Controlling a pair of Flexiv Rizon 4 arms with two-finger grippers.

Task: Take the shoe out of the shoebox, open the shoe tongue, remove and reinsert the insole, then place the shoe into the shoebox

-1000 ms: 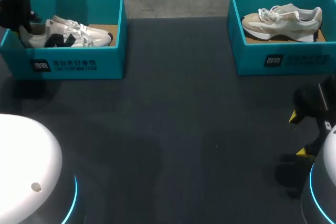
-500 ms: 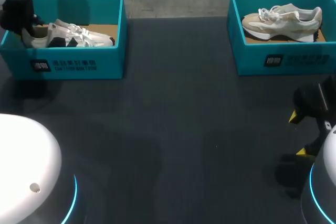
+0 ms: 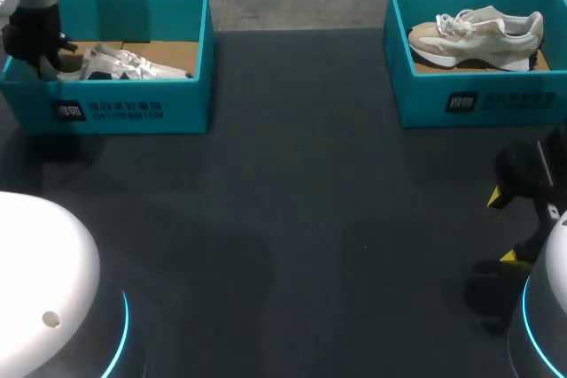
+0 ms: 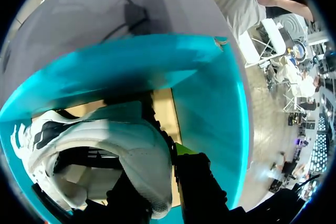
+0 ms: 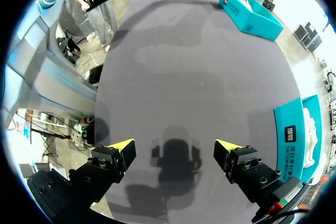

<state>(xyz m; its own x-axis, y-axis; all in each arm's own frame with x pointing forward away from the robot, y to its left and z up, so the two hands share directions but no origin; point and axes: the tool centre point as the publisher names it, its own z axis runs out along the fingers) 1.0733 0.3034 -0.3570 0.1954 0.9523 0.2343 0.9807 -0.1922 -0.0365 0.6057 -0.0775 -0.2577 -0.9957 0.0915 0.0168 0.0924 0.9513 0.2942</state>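
A dark table [image 3: 292,219] carries two teal shoeboxes, one at each far corner, with one shoe in each: two shoes in all.

The left shoebox [image 3: 133,111] at the far-left corner holds the white shoe [image 3: 124,64], which has black markings. Its long axis runs along the table's far edge, with the heel toward the left edge and the toe toward the right edge. The left arm [image 3: 35,28] comes down at the heel end, and the left jaws are closed on the heel collar, one finger inside the shoe and one outside.

The right shoebox [image 3: 478,102] at the far-right corner holds a beige shoe [image 3: 478,31], also lying along the far edge, with its toe toward the left edge.

The right arm [image 3: 527,170] hangs over the table by the near-right corner. The right jaws are spread wide and hold nothing.
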